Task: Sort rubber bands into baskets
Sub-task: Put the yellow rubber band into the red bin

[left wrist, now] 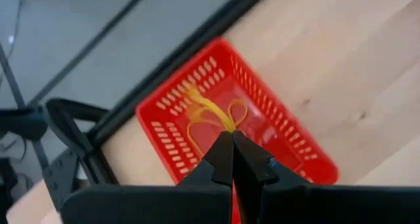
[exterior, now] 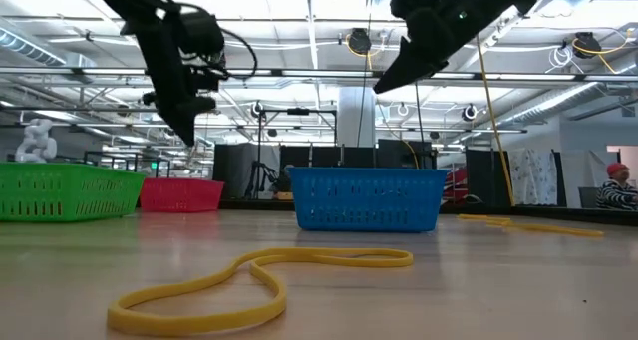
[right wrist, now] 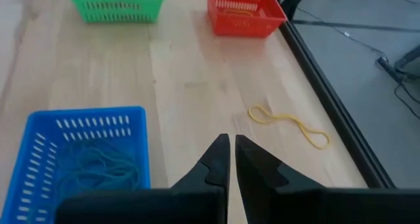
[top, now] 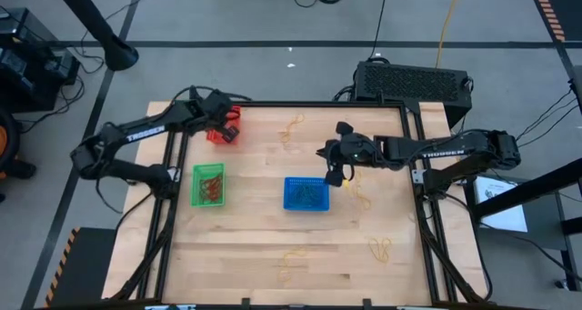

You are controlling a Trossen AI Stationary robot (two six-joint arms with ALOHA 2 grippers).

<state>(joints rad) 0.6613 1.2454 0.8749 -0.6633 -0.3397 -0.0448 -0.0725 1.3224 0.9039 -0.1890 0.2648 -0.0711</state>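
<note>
While shut, left pincer (left wrist: 232, 140) above red basket (left wrist: 289, 135).

table (top: 255, 237) — pale wood | red basket (top: 223, 133) 10 o'clock | green basket (top: 208, 185) 9 | blue basket (top: 306, 194) centre | loose yellow rubber bands (top: 379, 248) — 5 and 12

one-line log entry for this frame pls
left claw: shut, above red basket | right claw: shut, empty, beside blue basket | yellow bands: loose on table

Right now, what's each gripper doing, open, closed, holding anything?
Left gripper: closed, above the red basket; yellow rubber band held.
Right gripper: closed, empty, beside the blue basket.
</note>
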